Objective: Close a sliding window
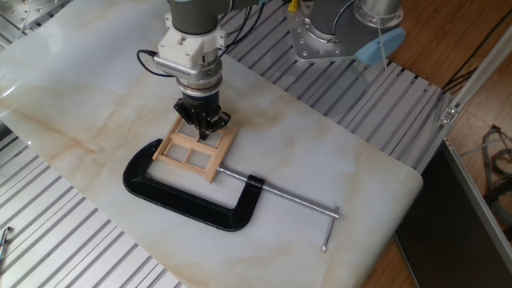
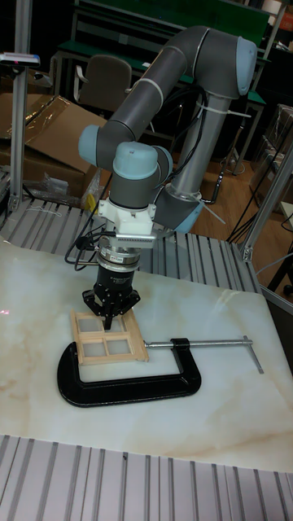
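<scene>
- Centrally, a small light-wood sliding window (image 1: 194, 150) lies flat on a pale marble-patterned table (image 1: 96, 96); its crossbars divide it into 4 panes.
- A black metal C-clamp (image 1: 188, 198) lies on the table around the window, its curved body wrapping the near and left sides of the frame.
- The clamp's long steel screw (image 1: 280, 197) runs away to the right from the window's right corner and ends in a thin crossbar handle (image 1: 330, 230).
- The screw tip and the clamp's other end sit against opposite sides of the window frame, so the frame sits between them.
- 1 grey robot arm (image 2: 155, 98) reaches down from above, with a white wrist section (image 1: 190, 54) and black cables looping beside it.
- The gripper (image 1: 205, 126) points straight down at the window, over the upper pair of panes.
- Its dark fingers (image 2: 108, 310) are set close together with only a narrow gap, and their tips sit at the wooden bar across the middle.
- Whether the fingers actually pinch the wood or just rest against it cannot be told from either view.
- Ribbed metal surface (image 1: 72, 240) surrounds the marble slab on the near and far sides.
- Beyond the table, the arm's grey base (image 1: 320, 36) stands on the ribbed metal, and a wooden floor (image 1: 448, 40) shows at the right.
</scene>
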Tool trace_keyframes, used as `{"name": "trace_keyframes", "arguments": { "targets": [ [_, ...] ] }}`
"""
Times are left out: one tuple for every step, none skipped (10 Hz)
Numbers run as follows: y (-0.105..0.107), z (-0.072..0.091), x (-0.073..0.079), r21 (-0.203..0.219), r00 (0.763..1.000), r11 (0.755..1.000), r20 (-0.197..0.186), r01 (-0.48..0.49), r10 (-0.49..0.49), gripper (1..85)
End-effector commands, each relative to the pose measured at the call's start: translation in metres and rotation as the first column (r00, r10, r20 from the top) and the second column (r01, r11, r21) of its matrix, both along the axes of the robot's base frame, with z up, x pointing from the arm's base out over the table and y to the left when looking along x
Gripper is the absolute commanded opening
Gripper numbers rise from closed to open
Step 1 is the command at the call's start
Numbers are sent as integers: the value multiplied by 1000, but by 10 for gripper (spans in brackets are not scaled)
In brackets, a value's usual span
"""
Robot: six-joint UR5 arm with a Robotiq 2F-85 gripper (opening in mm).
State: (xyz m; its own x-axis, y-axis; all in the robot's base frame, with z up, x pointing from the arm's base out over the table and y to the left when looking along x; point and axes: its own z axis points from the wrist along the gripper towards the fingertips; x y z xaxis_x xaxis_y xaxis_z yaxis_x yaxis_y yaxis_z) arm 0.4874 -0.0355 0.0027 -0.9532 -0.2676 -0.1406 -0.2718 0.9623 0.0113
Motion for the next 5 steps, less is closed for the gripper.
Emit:
{"name": "trace_keyframes", "arguments": {
  "targets": [
    [4, 2, 1, 23, 1000, 1000, 3, 21, -21, 7],
    [6, 2, 1, 31, 999, 999, -1, 33, -33, 7],
    [6, 3, 0, 30, 999, 999, -6, 39, -39, 7],
    [5, 4, 0, 27, 999, 999, -12, 43, -43, 7],
    [5, 5, -1, 29, 999, 998, -18, 51, -50, 7]
  ]
}}
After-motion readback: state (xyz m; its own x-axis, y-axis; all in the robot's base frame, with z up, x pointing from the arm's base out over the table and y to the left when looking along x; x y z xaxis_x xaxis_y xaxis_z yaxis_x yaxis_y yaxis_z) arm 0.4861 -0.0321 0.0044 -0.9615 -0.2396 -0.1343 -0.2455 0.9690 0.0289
